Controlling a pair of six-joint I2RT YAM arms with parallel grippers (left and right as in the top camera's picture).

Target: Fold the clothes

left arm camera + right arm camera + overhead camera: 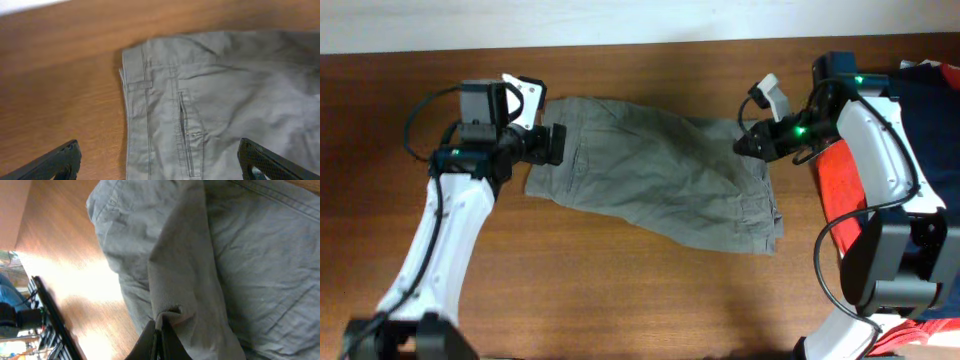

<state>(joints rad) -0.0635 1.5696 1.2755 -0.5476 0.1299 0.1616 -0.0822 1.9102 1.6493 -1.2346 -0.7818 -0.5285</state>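
The khaki-grey shorts (pixel 660 175) lie spread and wrinkled across the middle of the wooden table. My left gripper (pixel 552 143) is open at the shorts' left edge, its fingers straddling the waistband and pocket seam (pixel 185 125). My right gripper (pixel 745 143) is shut on a pinched fold of the shorts' fabric (pixel 167 315) at their upper right edge. In the right wrist view the cloth drapes up from the closed fingers (pixel 161 335).
Red and dark blue clothes (pixel 840 180) lie piled at the table's right edge under the right arm. A white wall strip (pixel 570 20) runs along the far edge. Bare wood (pixel 620 290) fills the front.
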